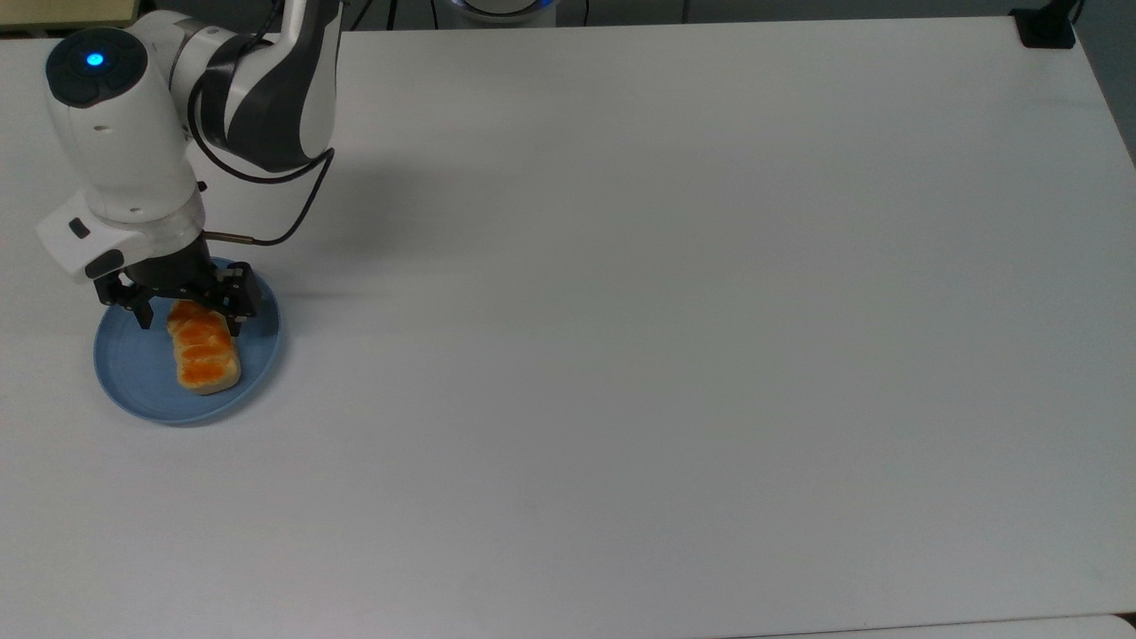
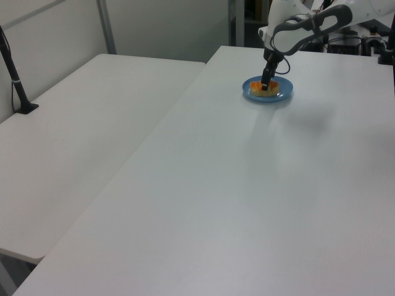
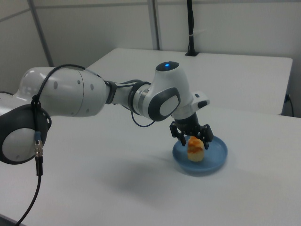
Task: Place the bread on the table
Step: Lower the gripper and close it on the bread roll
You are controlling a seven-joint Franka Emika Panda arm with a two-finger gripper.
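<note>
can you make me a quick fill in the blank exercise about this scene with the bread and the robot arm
1. The bread lies on a round plate whose colour is ____.
2. The gripper has its fingers open, one on each ____ of the bread.
3. In the top view, the plate sits near the table's ____ edge.
4. The glossy top of the bread is ____ in colour.

Missing words: blue; side; left; orange
</note>
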